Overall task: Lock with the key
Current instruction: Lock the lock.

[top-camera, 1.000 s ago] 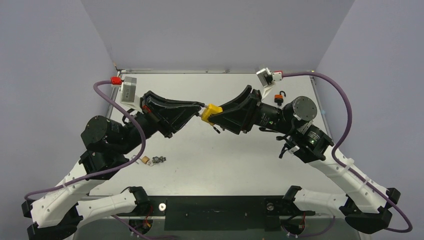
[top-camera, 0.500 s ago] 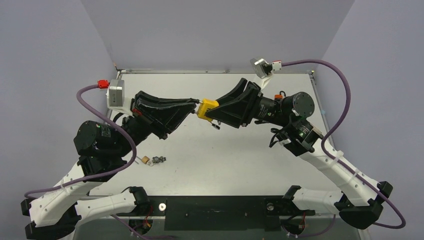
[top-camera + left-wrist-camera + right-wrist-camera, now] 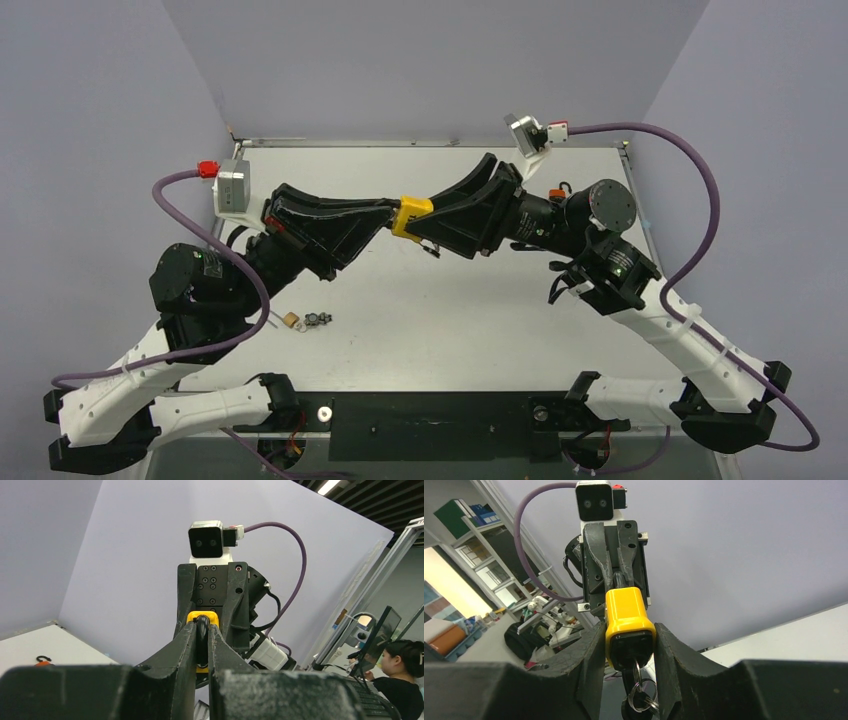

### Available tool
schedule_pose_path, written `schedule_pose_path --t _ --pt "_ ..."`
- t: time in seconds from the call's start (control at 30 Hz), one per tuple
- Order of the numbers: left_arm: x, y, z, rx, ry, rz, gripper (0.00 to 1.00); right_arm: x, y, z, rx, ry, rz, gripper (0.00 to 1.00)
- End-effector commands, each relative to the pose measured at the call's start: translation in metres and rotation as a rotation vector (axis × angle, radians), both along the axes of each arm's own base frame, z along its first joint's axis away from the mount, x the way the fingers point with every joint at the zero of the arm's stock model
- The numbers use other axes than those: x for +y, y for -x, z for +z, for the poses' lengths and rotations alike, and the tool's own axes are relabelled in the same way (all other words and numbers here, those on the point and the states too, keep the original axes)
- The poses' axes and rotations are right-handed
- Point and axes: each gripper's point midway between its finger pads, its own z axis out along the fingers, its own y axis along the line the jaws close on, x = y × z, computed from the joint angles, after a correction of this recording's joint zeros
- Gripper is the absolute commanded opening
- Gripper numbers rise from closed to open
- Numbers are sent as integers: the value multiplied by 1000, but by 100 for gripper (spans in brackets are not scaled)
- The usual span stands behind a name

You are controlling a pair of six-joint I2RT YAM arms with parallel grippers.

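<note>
A blocky, glossy yellow padlock [image 3: 626,611] is held above the white table [image 3: 450,320], clamped between the matte black fingers of the right claw [image 3: 629,647]. Its dark curved shackle [image 3: 202,622] is pinched by the closed left claw [image 3: 202,631]. Metal keys [image 3: 638,700] on a ring are hung beneath.

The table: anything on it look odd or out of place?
Nothing damaged. A small brass lock and maybe keys lie loose near the left arm; an orange padlock sits far right, half hidden by the right arm.

The lock [image 3: 202,615] is mostly hidden between the left gripper's [image 3: 202,629] fingers [image 3: 175,655], and the keys [image 3: 638,702] under the right gripper [image 3: 630,632] are cut off by the lower edge.
</note>
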Motion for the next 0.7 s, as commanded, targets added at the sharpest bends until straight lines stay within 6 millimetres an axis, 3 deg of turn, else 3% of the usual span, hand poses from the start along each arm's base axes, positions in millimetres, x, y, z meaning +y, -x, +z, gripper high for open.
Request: schedule_pose_path --t 0.0,0.23,0.37,0.67 --pt "-74 28 -120 185 -377 -251 0 -6 -33 34 -76 -86 -227 0" --pt "-91 34 -141 201 -430 -256 0 -1 -39 40 -85 -88 -243 0" --pt "-95 34 -144 201 -458 -238 0 5 -43 32 -85 -32 -274 0" --pt "-96 29 -136 182 -500 -200 0 21 -52 -4 -84 152 -333 0"
